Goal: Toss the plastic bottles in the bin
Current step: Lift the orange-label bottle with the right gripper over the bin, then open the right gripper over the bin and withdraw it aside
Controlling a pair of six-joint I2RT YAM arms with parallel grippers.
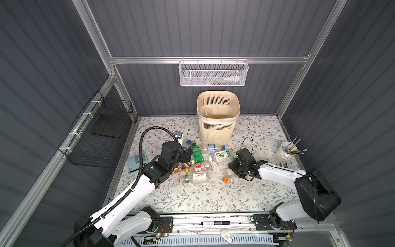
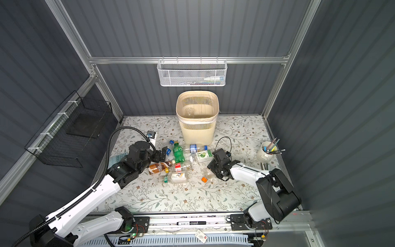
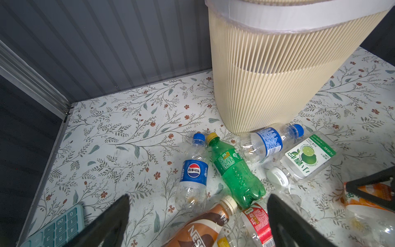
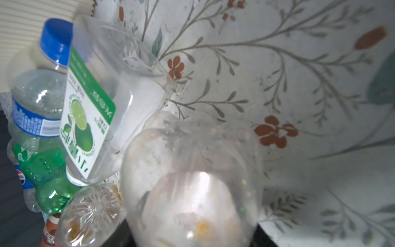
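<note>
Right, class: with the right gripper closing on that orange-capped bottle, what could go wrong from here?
The right gripper is closing on the orange-capped bottle near its base; thin plastic may slip on lifting.
The bin is tall, so a low carry could strike its rim.
The open left gripper hangs over the Pepsi bottle beside the green bottle; lowering it may knock both.

My left arm: stretched forward, wrist tipped downward.
My left hand [image 3: 198, 195]: jaws spread wide, nothing between them.
My right arm: elbow raised high, forearm reaching inward towards the middle.
My right hand [image 1: 233, 170]: held low, jaws drawing closed.
</note>
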